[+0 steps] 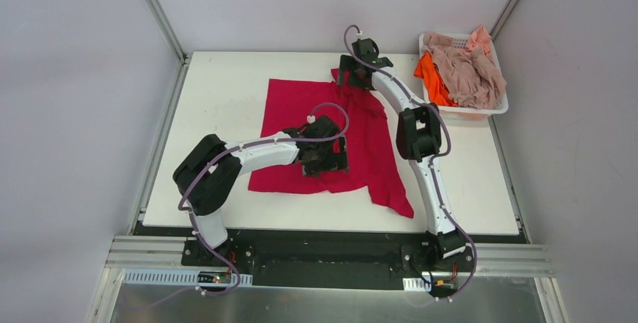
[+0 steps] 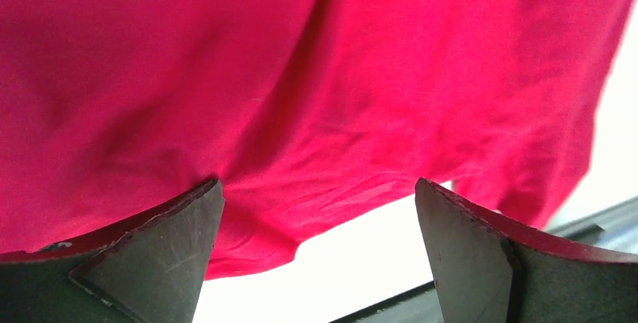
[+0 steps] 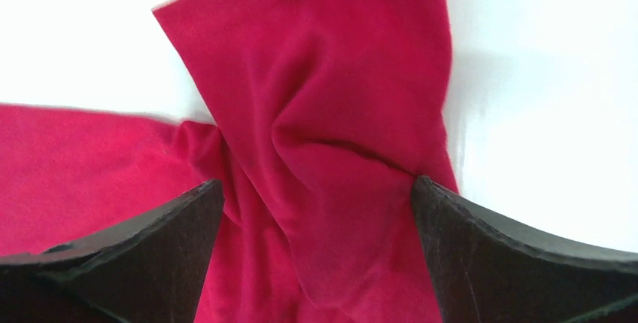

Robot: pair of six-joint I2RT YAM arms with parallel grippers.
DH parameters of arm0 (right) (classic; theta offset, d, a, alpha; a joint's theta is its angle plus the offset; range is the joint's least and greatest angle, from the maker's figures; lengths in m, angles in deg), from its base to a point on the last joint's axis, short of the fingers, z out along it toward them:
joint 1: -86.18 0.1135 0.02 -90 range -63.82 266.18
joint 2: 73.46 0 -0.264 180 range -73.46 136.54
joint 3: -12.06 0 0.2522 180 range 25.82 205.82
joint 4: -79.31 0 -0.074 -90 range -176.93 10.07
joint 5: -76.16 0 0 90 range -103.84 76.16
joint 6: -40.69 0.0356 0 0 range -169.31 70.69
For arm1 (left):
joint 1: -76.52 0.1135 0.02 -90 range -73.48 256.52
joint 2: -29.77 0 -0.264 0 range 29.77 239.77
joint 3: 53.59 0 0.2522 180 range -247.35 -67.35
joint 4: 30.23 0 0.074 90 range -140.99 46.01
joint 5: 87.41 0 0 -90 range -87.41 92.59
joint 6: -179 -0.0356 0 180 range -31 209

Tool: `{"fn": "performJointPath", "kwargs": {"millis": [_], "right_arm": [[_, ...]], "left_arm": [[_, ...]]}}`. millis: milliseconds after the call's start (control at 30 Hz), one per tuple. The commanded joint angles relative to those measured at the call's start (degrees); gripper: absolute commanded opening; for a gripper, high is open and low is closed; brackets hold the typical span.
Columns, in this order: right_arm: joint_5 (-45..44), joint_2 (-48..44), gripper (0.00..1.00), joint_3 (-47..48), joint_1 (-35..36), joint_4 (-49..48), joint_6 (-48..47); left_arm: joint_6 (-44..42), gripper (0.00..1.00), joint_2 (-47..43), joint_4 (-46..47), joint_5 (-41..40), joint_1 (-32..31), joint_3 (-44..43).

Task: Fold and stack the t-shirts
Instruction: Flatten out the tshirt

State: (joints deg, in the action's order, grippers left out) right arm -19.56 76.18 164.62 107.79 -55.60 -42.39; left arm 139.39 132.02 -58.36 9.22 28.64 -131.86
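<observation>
The crimson red cloth t-shirt [image 1: 293, 108] is laid unfolded on the white table [image 1: 218, 112]; left gripper [image 1: 325, 163] and right gripper [image 1: 353, 78] are spread apart over it; a bright orange shirt [image 1: 430, 74] and pinkish-beige shirts [image 1: 470, 74] are heaped in the white plastic basket [image 1: 498, 105].

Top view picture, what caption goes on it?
Left gripper and right gripper over a red shirt; other shirts in the basket.

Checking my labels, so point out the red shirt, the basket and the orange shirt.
red shirt [image 1: 290, 105]: top external view, flat cloth near its far left corner.
basket [image 1: 470, 114]: top external view, its near wall.
orange shirt [image 1: 435, 82]: top external view, fold at the basket's left end.
</observation>
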Motion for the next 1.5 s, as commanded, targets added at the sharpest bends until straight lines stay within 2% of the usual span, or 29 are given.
{"fn": "performJointPath", "kwargs": {"millis": [0, 133, 233, 467, 633, 733, 867, 1133, 1267, 1467], "right_arm": [[-4.25, -13.75, 0.99, -8.02, -0.3, -0.52, -3.73], [-11.4, -26.68, 0.99, -16.5, -0.34, 3.19, -0.69], [-13.33, -37.17, 0.99, -26.94, -0.38, 4.68, 3.51], [-19.29, -64.2, 0.99, -63.94, -0.46, 2.92, 17.48], [-18.2, -81.65, 0.99, -83.43, -0.5, 2.04, 26.33], [-15.23, -89.88, 0.99, -89.36, -0.46, 2.25, 27.69], [-12.28, -96.24, 0.99, -94.84, -0.43, 1.77, 28.63], [-14.4, -99.8, 0.99, -95.74, -0.44, 3.91, 26.94], [-14.42, -99.73, 0.99, -95.93, -0.45, 4.19, 26.45], [-14.59, -99.48, 0.99, -96.36, -0.43, 3.92, 26.39]], "left_arm": [[-2.67, 1.0, -6.87, -9.11, -12.24, 0.7, -0.98], [-2.74, 1.0, -15.46, -15.53, -19.46, 2.14, 2.53], [-0.17, 1.0, -23.76, -20.8, -24.16, 5.01, 7.29], [8.81, 1.0, -46.05, -33.78, -28.51, 17.53, 22.07], [10.33, 1.0, -52.84, -37.06, -29.48, 22.25, 26.7], [9.58, 1.0, -50.84, -36.84, -29.38, 23.74, 26.27], [7.28, 1.0, -44.03, -33.37, -26.96, 23.96, 23.78], [2.0, 1.0, -30.28, -23.18, -19.51, 25.69, 21.34], [1.08, 0.88, -24.78, -20.74, -16.69, 27.3, 21.11], [0.88, 0.82, -18.81, -18.34, -15.85, 28.08, 20.68]]}}
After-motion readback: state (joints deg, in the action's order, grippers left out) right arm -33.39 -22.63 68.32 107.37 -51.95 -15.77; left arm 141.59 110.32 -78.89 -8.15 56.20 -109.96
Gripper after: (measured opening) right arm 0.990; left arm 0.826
